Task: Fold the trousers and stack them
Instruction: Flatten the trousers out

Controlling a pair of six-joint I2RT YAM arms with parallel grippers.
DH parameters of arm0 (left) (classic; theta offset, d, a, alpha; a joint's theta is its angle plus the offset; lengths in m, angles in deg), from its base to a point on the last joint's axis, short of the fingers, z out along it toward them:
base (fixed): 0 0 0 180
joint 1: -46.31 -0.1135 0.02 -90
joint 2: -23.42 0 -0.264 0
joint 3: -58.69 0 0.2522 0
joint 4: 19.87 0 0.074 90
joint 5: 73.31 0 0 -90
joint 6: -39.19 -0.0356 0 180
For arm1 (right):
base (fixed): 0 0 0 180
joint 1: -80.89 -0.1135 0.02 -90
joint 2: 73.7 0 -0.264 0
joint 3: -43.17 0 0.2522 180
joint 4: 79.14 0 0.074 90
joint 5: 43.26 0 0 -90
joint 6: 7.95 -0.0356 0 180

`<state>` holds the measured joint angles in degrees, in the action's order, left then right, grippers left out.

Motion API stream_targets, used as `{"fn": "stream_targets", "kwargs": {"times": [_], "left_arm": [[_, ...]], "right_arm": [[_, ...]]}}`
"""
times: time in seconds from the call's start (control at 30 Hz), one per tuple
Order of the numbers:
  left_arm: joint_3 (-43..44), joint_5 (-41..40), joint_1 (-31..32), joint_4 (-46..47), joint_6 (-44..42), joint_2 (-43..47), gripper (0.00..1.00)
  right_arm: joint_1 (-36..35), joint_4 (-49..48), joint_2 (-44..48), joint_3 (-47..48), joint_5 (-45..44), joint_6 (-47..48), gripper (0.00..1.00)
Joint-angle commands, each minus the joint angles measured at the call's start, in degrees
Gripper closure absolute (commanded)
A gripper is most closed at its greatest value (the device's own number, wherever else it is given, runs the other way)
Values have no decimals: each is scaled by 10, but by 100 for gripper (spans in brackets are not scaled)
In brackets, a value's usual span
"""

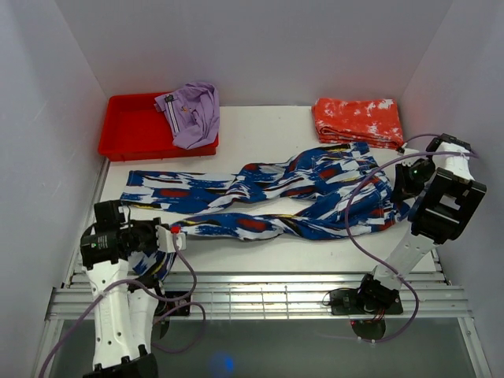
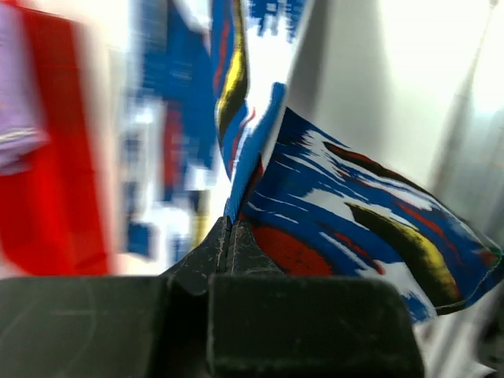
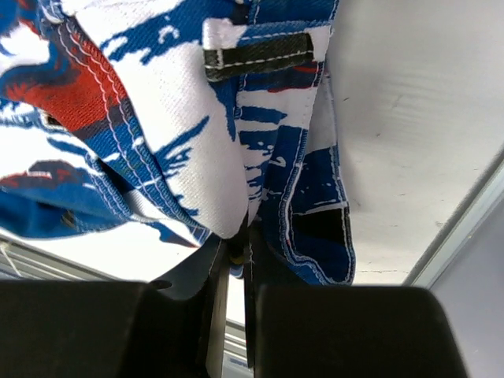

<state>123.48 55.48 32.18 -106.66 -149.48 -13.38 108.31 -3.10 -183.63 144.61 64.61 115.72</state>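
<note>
Stretching across the table (image 1: 268, 134) from left to right, the trousers (image 1: 283, 197) are laid flat with their long axis parallel to the line of the two arm bases. The hems are at the left and the waistband (image 3: 236, 157) at the right. The left gripper (image 1: 167, 236) is seen pinched shut on the hem of the near leg (image 1: 260, 224); in the left wrist view the fingers are pressed together with the thin printed cloth rising from between them. The right gripper (image 1: 403, 189) is likewise clamped on the waistband, the fabric being nipped just below a belt loop (image 3: 256, 51). Each end of the near edge is thus held by the arm closest to it. The far leg (image 1: 181, 185) lies free, just beyond the near one and farther from the bases, its hem reaching further left than the held hem. A lengthwise fold is judged to be the step in hand: the held edge would have to be lifted and carried away from the bases, over the far leg, by both arms together. A lilac garment (image 1: 193, 114) is draped over the red tray (image 1: 126, 138) at the far left, and a folded orange-red garment (image 1: 358, 122) lies at the far right, just behind the waist.
</note>
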Motion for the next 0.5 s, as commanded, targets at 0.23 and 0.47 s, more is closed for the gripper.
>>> {"fn": "stream_targets", "kwargs": {"times": [0.23,0.47], "left_arm": [[-142,-107,-2,14,-7,-60,100],[30,-31,-2,-62,110,-186,39]], "right_arm": [[0,1,37,-59,-49,53,92],[3,1,42,-65,-63,61,92]]}}
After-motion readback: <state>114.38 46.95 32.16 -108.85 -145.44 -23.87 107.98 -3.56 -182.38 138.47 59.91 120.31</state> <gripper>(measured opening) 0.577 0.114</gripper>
